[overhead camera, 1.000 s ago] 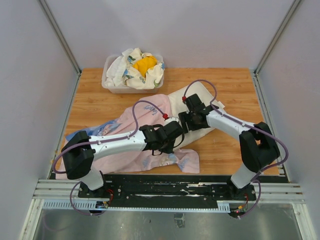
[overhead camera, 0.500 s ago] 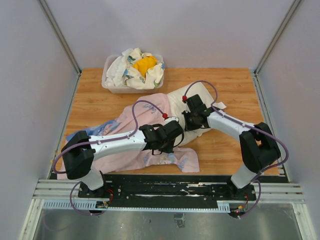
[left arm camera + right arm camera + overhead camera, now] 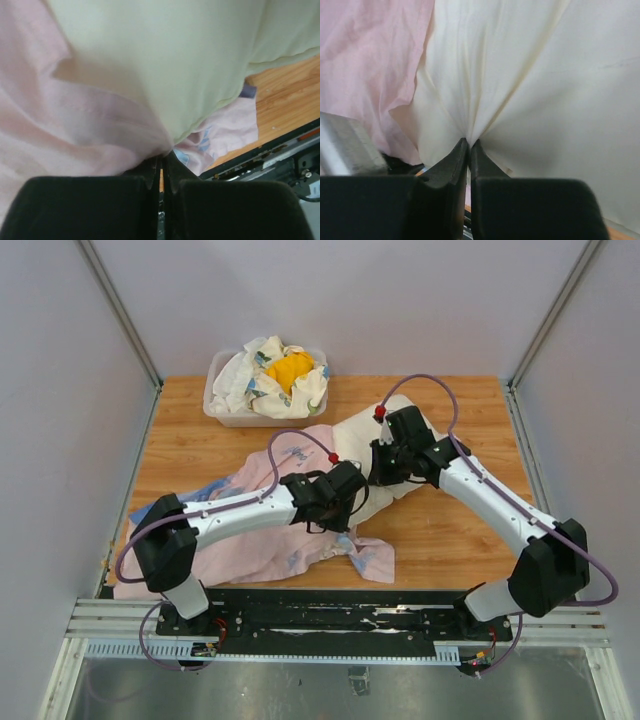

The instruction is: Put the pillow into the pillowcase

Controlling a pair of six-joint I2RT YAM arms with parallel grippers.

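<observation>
Top view: I judge insertion barely begun. The pillow (image 3: pixel 352 440) lies mid-table, mostly uncovered, its near edge at the mouth of the pillowcase (image 3: pixel 250 540). Both arms reach inward and meet there.

Left wrist: I see the left gripper (image 3: pixel 161 161) pinching pink pillowcase cloth.

Right wrist: the right gripper (image 3: pixel 469 142) pinches a pillow fold.

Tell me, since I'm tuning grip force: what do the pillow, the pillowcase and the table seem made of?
Pillow: matte cream cloth, likely over soft filling; it puckers at the right claw. Pillowcase: thin pale pink fabric, maybe cotton; it drapes in loose wrinkles. Table: wood or wood-look laminate, faint sheen; grain lines show.
</observation>
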